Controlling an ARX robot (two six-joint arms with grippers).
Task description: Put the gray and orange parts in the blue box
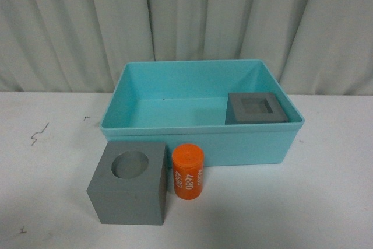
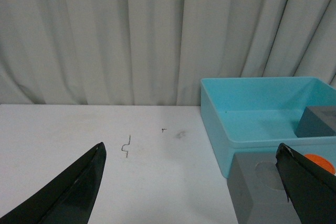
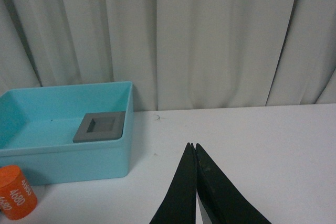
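1. Judging from the layout, the job looks about one-third done. The gray cube with the square recess already lies in the blue box, in its 4 o'clock corner, recess up.
2. On the counter, the gray cube with the round hole sits at 7 o'clock from the box, hole up. The orange cylinder stands just beside it at its 3 o'clock, near the box's front wall. Whether the two touch, I cannot tell.
3. The cylinder is upright, its long axis vertical, with the "4680" print running along that axis.
4. The left claw hangs with jaws wide apart and empty, near the holed cube. The right claw has its jaws pressed together on nothing, over counter at 3 o'clock from the box.
5. The next pick probably suits the left claw. It calls for straddling two opposite cube faces, then lifting clear of the box rim.
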